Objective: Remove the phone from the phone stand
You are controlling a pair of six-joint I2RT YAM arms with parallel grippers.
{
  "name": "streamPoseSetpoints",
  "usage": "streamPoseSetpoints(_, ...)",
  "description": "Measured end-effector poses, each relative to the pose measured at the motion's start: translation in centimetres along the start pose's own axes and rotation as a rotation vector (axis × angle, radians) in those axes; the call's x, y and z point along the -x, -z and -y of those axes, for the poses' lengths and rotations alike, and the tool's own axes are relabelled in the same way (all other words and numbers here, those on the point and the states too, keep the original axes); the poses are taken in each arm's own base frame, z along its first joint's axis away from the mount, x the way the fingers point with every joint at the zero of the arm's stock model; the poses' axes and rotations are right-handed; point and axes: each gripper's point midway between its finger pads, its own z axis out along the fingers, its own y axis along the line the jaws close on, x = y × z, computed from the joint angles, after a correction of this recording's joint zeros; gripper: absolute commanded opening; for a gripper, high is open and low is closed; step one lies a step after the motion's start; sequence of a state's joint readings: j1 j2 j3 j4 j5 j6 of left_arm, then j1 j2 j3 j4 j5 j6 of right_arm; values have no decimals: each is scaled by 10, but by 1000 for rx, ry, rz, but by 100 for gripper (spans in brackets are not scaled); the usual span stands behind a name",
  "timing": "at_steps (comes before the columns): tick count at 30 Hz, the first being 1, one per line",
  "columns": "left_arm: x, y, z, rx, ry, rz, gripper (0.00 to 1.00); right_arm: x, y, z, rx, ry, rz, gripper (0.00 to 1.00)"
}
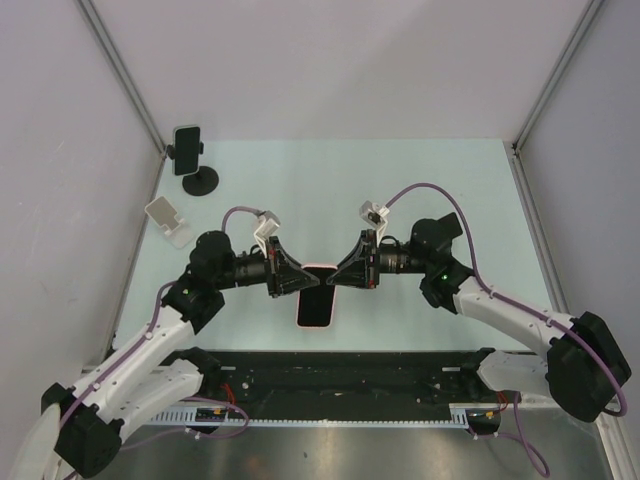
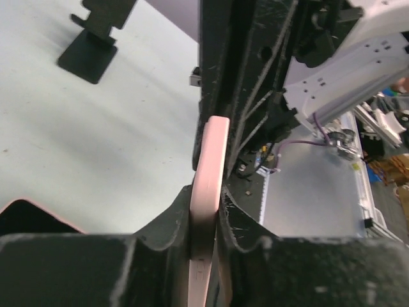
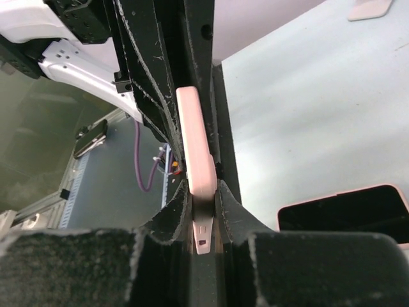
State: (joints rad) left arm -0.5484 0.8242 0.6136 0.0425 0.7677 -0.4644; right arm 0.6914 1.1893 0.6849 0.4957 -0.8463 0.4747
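Observation:
A pink phone (image 1: 320, 268) is held edge-on above the table's middle, pinched at its two ends by both grippers. My left gripper (image 1: 305, 276) is shut on its left end. My right gripper (image 1: 340, 272) is shut on its right end. The left wrist view shows the pink edge (image 2: 208, 173) running forward out of my gripper (image 2: 206, 217). The right wrist view shows the same edge (image 3: 195, 141) in my gripper (image 3: 204, 198). A second dark-screened slab with a pink rim (image 1: 314, 310) lies flat on the table below (image 3: 345, 208).
A black stand (image 1: 199, 181) at the back left holds a dark phone (image 1: 188, 142). A white stand (image 1: 168, 220) sits empty near the left wall. Another black stand (image 2: 96, 38) shows ahead in the left wrist view. A black rail (image 1: 330, 375) runs along the near edge.

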Motion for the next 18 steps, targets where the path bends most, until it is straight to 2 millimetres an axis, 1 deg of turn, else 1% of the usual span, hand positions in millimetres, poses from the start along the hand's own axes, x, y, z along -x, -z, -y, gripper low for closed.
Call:
streamPoseSetpoints(1, 0, 0, 3, -18, -1, -1, 3, 0, 0, -1, 3, 2, 1, 0)
streamPoseSetpoints(2, 0, 1, 5, -27, -2, 0, 0, 0, 1, -2, 10, 1, -3, 0)
streamPoseSetpoints(3, 1, 1, 6, -32, -3, 4, 0, 1, 1, -4, 17, 3, -3, 5)
streamPoseSetpoints(4, 2, 1, 7, -35, -5, 8, 0, 2, 1, -5, 19, 8, 1, 12)
streamPoseSetpoints(5, 3, 1, 8, -38, -2, 12, 0, 3, 2, -5, 20, 11, 4, 24)
streamPoseSetpoints(6, 4, 1, 9, -39, -4, 16, 1, 4, 2, -6, 21, 14, 7, 29)
streamPoseSetpoints(7, 5, 1, 9, -41, -2, 19, 0, 4, 2, -7, 23, 11, 8, 37)
streamPoseSetpoints(9, 8, 1, 8, -28, 7, 35, 0, 7, 2, -7, 16, 12, 19, 46)
streamPoseSetpoints(10, 9, 2, 6, -14, 16, 45, 0, 9, 2, -7, 13, 15, 27, 55)
streamPoseSetpoints(12, 11, 3, 3, 15, 37, 70, 0, 12, 3, -9, 12, 23, 40, 62)
streamPoseSetpoints(13, 13, 4, 2, 30, 47, 86, 0, 13, 3, -9, 12, 21, 45, 67)
streamPoseSetpoints(16, 20, 7, -5, 75, 88, 142, 0, 11, 5, -10, 10, 24, 56, 71)
streamPoseSetpoints(18, 24, 10, -9, 97, 117, 188, 1, 4, 6, -9, 7, 7, 51, 72)
